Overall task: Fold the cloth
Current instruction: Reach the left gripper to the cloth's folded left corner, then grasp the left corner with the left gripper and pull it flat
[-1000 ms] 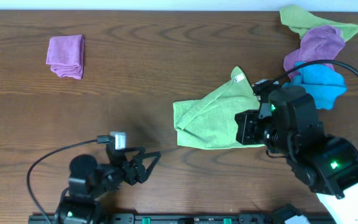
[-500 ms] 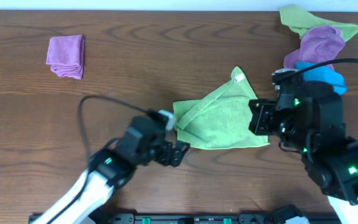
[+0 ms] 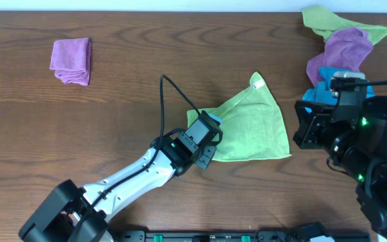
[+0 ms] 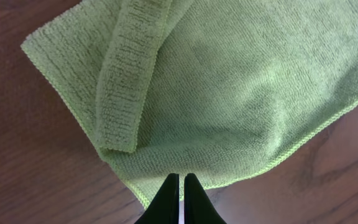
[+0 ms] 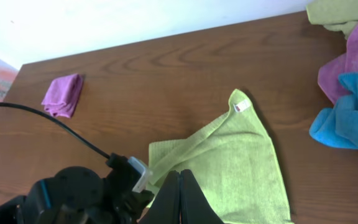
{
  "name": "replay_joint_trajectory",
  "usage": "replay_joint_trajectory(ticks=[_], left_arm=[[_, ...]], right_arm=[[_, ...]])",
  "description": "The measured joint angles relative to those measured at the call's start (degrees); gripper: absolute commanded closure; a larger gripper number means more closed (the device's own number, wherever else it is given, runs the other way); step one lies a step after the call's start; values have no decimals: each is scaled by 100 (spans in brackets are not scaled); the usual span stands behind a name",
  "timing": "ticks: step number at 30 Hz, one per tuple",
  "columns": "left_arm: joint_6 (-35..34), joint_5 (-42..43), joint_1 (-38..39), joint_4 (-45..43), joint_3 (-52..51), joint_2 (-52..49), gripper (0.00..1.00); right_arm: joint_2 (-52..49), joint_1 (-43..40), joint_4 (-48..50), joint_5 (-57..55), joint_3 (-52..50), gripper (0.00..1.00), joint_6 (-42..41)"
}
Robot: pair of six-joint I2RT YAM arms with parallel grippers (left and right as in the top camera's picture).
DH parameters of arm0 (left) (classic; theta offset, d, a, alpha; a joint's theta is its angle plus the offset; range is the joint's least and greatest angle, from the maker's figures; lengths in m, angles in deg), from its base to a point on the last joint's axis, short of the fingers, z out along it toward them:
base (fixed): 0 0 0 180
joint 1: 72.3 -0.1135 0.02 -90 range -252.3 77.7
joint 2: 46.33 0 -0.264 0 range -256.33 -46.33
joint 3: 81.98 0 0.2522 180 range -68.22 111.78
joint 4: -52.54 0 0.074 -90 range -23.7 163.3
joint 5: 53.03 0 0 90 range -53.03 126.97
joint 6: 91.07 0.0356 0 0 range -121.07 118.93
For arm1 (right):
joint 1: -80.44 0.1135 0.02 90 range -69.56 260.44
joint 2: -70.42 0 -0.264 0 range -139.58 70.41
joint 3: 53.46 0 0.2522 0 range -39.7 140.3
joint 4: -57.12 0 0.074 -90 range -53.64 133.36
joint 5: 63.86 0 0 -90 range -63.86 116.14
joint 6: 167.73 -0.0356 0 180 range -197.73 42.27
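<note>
Right at the closed left jaws' tips lies the cloth (image 4: 229,93).

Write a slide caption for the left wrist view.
Left pincer, shut, at the edge of a lime-green square microfibre cloth.

— Anything there you can read?

— Nothing, I'm afraid. The one label I can find is the small white tag (image 5: 242,106) sewn at the far corner of the cloth (image 3: 247,128). There is a tiny dark mark on it, but it is too small for me to make out.

— Any lettering beside the cloth?

— No word, number or brand that I can read from any of my views.
</note>
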Motion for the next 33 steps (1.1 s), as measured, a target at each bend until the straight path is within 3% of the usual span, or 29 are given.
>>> replay_joint_trajectory(ticks=[24, 30, 33], left_arm=[[-155, -330, 0, 13, 2, -968, 94], [-168, -391, 2, 533, 120, -975, 94], [-481, -901, 9, 1316, 197, -966, 94]], right_arm=[[0, 0, -238, -4, 0, 99, 74], [0, 0, -240, -2, 0, 99, 76], [0, 0, -238, -4, 0, 98, 76]])
